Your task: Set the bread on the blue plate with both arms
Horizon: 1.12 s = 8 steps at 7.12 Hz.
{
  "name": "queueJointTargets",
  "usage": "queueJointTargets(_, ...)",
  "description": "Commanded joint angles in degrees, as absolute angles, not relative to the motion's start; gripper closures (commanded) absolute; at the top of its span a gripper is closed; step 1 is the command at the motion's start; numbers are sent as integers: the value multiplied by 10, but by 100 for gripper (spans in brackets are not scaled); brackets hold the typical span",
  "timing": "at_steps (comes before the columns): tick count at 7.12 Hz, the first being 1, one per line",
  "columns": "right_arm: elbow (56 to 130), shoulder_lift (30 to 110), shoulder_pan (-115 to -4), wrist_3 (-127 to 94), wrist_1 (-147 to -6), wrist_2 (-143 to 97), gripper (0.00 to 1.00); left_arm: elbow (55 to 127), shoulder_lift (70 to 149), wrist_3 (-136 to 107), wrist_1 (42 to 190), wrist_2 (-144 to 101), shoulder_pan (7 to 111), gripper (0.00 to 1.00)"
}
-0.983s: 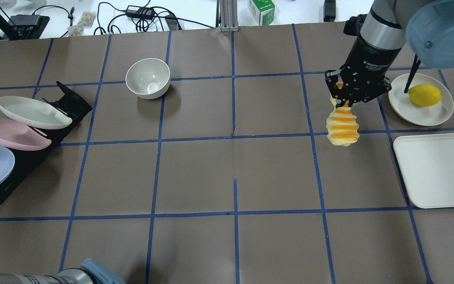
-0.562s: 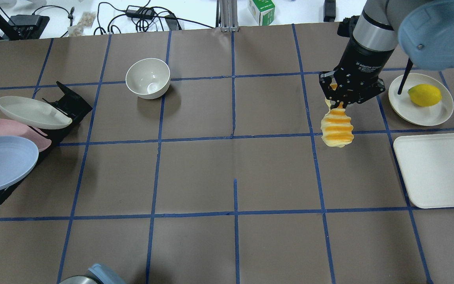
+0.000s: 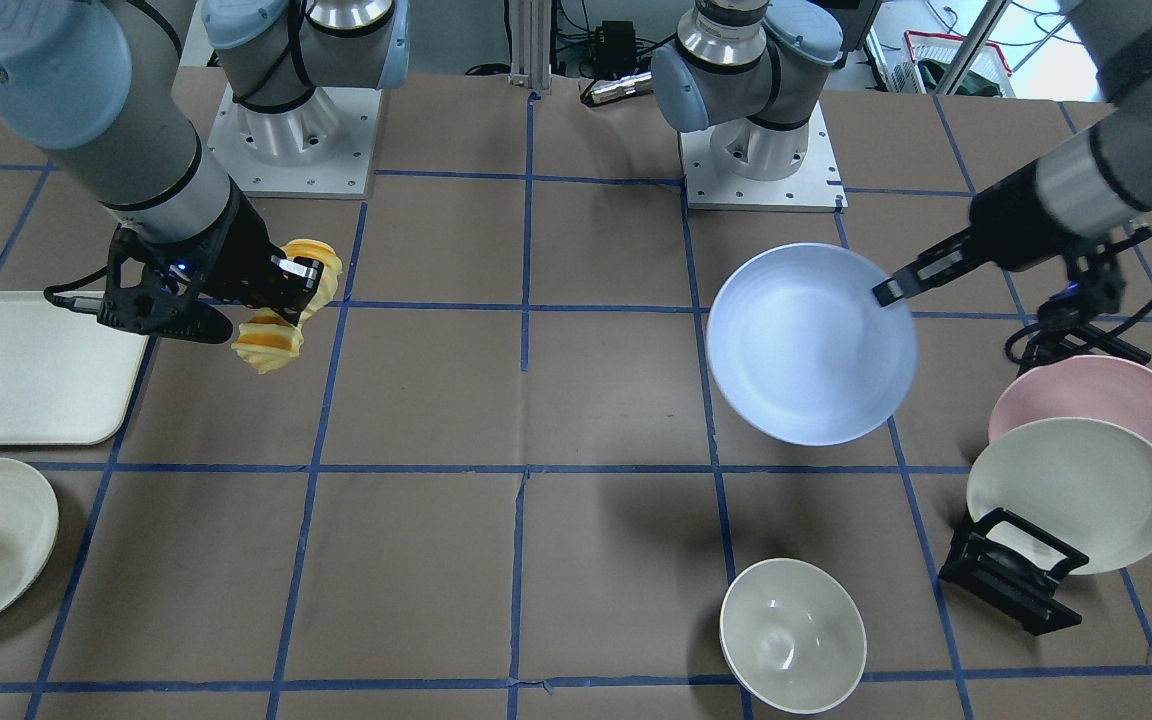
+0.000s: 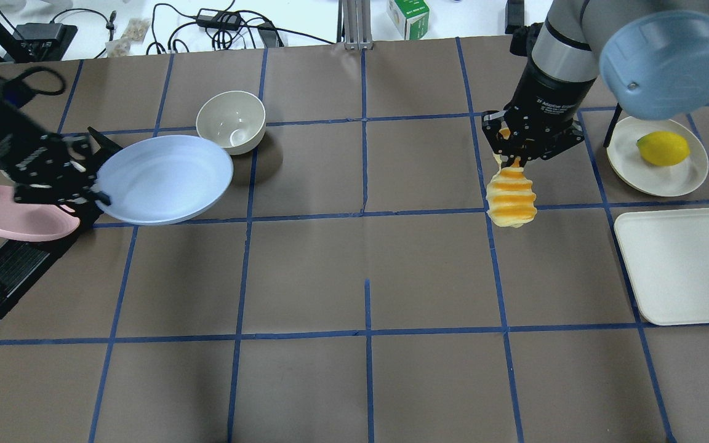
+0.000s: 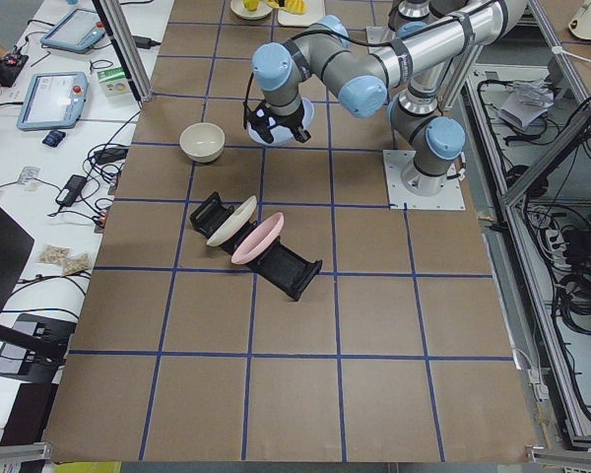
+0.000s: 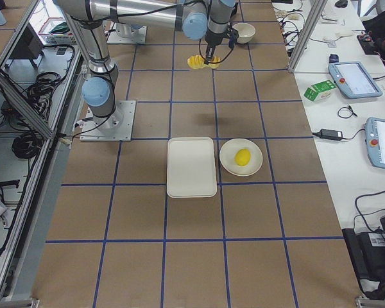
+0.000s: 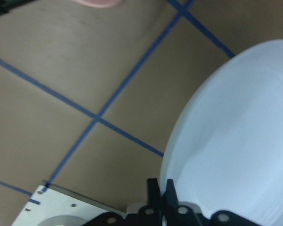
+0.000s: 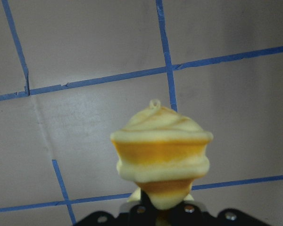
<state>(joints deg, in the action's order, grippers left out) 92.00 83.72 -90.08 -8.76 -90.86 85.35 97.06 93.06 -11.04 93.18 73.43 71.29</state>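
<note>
My left gripper (image 4: 93, 195) is shut on the rim of the pale blue plate (image 4: 164, 178) and holds it in the air, left of the table's middle. The plate also shows in the front view (image 3: 811, 345) and in the left wrist view (image 7: 236, 141). My right gripper (image 4: 516, 161) is shut on the middle of the bread (image 4: 510, 200), a ridged orange and pale yellow loaf that hangs down above the table on the right side. The bread also shows in the front view (image 3: 271, 345) and in the right wrist view (image 8: 161, 153).
A white bowl (image 4: 231, 122) stands just behind the lifted plate. A black rack (image 4: 4, 271) at the left edge holds a pink plate (image 4: 10, 215). A white plate with a lemon (image 4: 663, 148) and a white tray (image 4: 687, 264) lie at the right.
The left arm has lifted the blue plate out of the rack and carried it right, toward the bowl. The right arm has moved slightly left with the bread.
</note>
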Motion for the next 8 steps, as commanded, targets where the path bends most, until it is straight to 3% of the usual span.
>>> queueJointTargets(1, 922, 837, -904, -87, -911, 854, 100, 1064, 988, -232, 668, 694, 833, 100)
queueJointTargets(3, 921, 831, -917, -86, -920, 854, 100, 1121, 1033, -344, 517, 640, 876, 100)
queueJointTargets(5, 921, 810, -941, -85, -960, 853, 100, 1139, 1046, -385, 480, 655, 956, 100)
queueJointTargets(8, 931, 802, -958, -86, -965, 850, 100, 1207, 1048, -398, 437, 659, 967, 100)
